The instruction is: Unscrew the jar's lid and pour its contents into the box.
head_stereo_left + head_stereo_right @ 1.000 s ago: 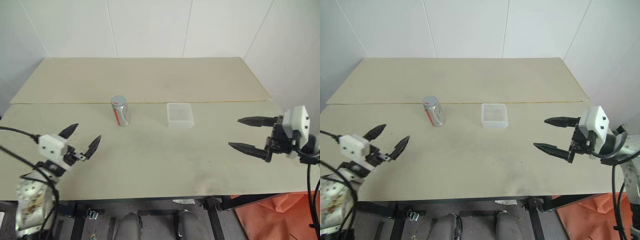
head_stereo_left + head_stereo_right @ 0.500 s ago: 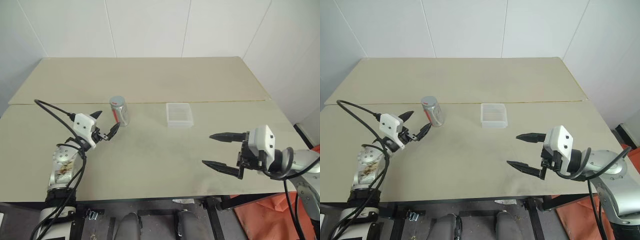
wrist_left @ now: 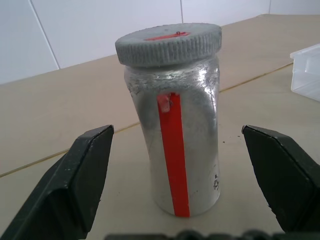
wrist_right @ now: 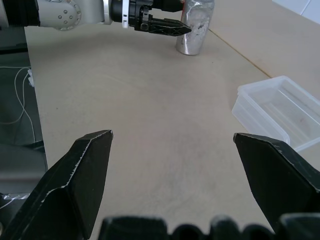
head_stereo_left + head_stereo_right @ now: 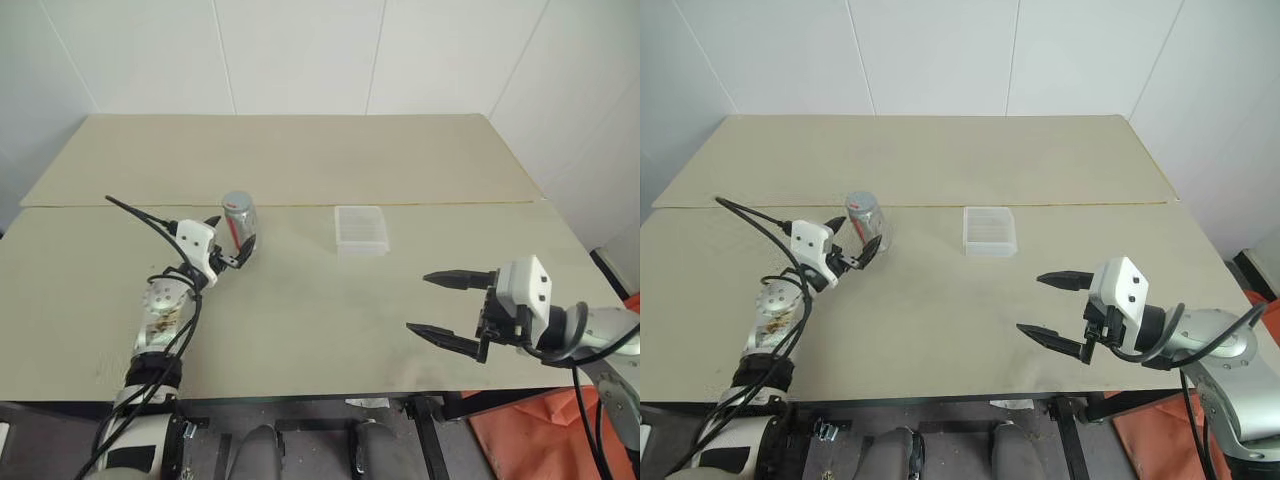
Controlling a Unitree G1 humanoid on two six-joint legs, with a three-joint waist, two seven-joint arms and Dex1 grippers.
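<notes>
Your left hand [image 5: 228, 243] has reached the silvery red-striped jar [image 3: 175, 150], fingers spread either side; close next. Right hand [image 5: 448, 307] waits open.

Left end effector [image 5: 227, 243] now astride the jar [image 5: 240, 220]

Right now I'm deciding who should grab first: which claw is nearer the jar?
Left. The left claw is open with the jar between its fingers, not touching. The right claw hangs open far off, beyond the box.
</notes>
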